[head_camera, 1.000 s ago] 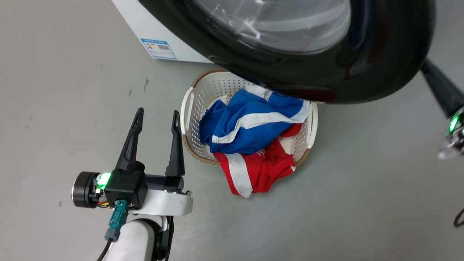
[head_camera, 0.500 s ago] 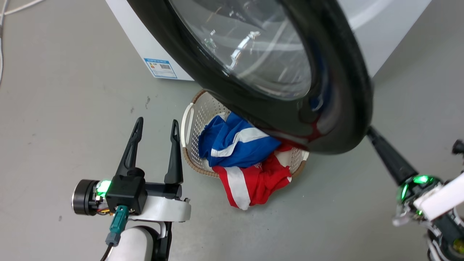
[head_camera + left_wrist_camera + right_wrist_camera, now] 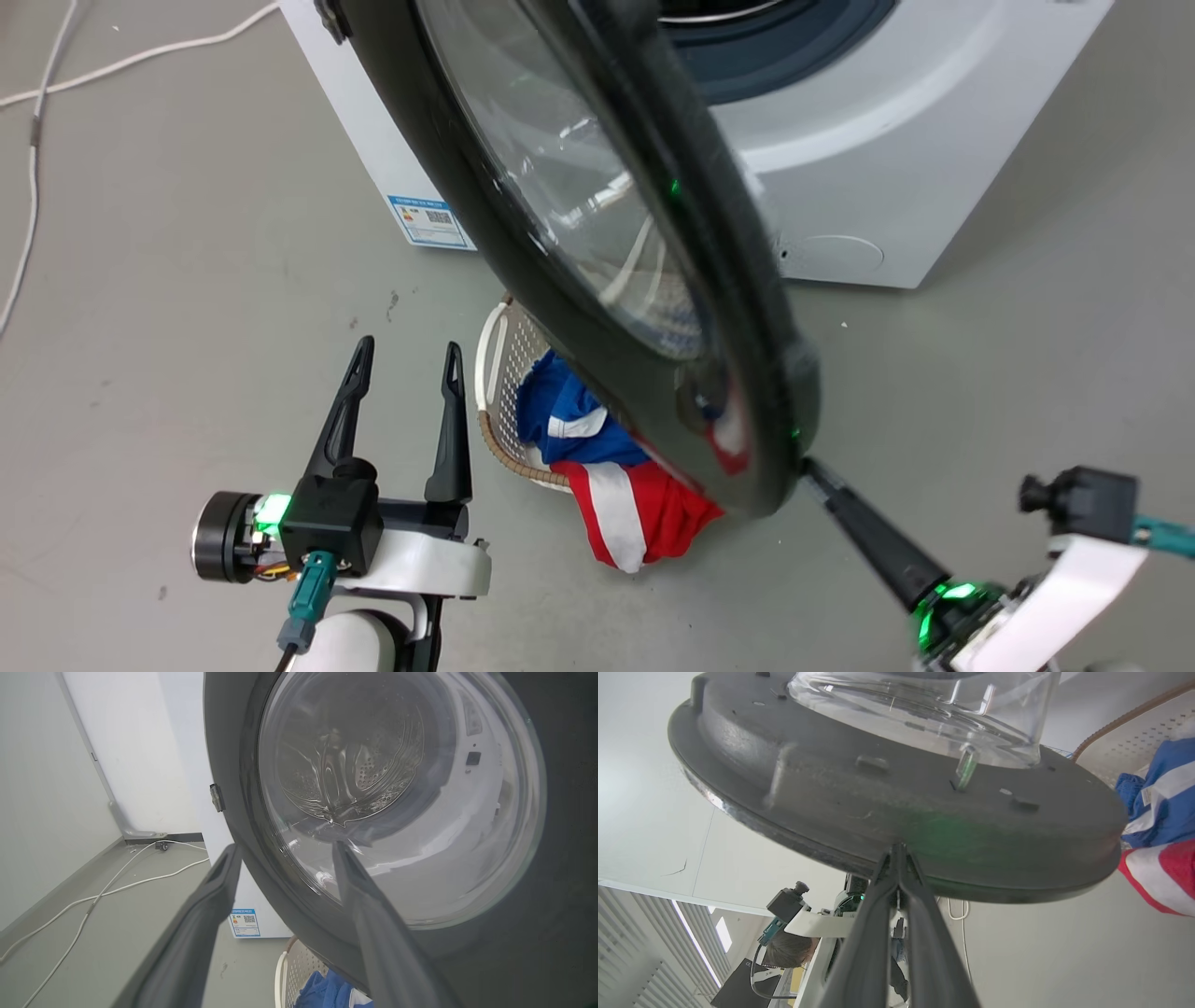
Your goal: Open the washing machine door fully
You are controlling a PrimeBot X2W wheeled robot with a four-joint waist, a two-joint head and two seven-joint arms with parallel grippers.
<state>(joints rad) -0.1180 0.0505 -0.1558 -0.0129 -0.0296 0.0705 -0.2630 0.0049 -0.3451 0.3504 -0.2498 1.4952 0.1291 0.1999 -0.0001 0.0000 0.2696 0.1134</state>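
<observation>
Washing machine door standing partly open.
Right gripper clenched, tips against its rim; left gripper released, holding nothing.

Smooth grey floor, few dark specks. White cables trail across it. Pale wall behind.

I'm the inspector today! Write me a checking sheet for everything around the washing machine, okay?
Surface: grey floor, a few dark specks.
Job's things: washing machine door swung partway open, over the basket; white washing machine, drum opening showing.
Clutter: laundry basket holding blue and red clothes.
Grippers: left gripper open, holding nothing; right gripper shut, tips at the door's edge.
Cables: white cable on the floor; teal plug at the left wrist.
Surroundings: white wall; a person partly seen.
</observation>
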